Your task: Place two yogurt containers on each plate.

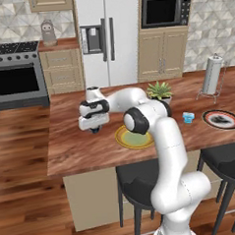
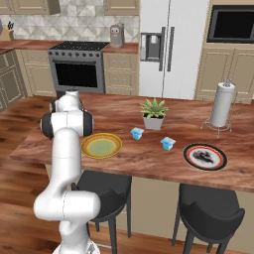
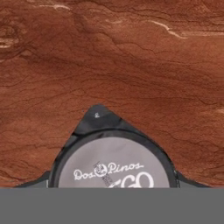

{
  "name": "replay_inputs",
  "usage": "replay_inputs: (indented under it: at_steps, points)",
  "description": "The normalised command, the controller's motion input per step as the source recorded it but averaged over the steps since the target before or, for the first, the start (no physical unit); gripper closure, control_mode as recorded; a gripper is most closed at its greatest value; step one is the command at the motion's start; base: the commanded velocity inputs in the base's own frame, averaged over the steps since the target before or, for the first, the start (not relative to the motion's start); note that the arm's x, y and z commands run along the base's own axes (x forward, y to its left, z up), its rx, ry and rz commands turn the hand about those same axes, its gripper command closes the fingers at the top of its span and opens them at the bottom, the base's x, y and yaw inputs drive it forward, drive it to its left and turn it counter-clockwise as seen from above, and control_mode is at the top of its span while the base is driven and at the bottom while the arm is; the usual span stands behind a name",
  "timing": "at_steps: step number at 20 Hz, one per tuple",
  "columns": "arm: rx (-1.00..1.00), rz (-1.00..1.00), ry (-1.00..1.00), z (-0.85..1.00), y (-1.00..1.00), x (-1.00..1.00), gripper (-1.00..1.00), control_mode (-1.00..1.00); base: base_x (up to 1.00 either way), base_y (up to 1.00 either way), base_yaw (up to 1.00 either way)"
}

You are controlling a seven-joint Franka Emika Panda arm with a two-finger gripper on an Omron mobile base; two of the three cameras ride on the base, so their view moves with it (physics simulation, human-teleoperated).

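My gripper (image 1: 94, 129) hangs low over the counter, left of the yellow-rimmed plate (image 1: 122, 139) (image 2: 87, 149). It is shut on a round dark yogurt cup (image 1: 95, 131) whose whitish lid (image 3: 113, 164) sits right under the hand camera. The second round dark cup is out of view. Two light blue squarish cups (image 2: 137, 133) (image 2: 168, 143) stand on the wood between the plates; one of them (image 1: 188, 117) also appears past my forearm. The white plate with the dark rim (image 1: 209, 115) (image 2: 189, 155) lies at the right and holds nothing.
A potted green plant (image 1: 159, 91) (image 2: 153, 112) stands behind the blue cups. A paper towel holder (image 1: 213, 75) (image 2: 222, 105) is at the back right. Dark stools (image 2: 106, 191) sit under the counter's near edge. Bare wood (image 3: 113, 57) lies below the hand.
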Motion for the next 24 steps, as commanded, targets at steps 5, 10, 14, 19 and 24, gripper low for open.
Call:
replay_inputs:
  at_steps: [5,10,14,19,24]
  points:
    - [0.04,0.02,-0.02,0.58,-0.62,-0.72,1.00,-1.00,0.00,0.00,0.00]
    - [0.13,0.00,-0.23,0.70,-0.70,-1.00,1.00,-1.00,0.00,0.00,0.00]
    - [0.13,0.00,-0.26,0.48,-0.71,-1.00,1.00,-1.00,0.00,0.00,0.00]
    - [0.13,0.00,-0.26,0.07,-0.73,-1.00,1.00,-1.00,0.00,0.00,0.00]
    - [0.04,0.00,-0.14,0.01,-0.47,-0.68,1.00,-1.00,0.00,0.00,0.00]
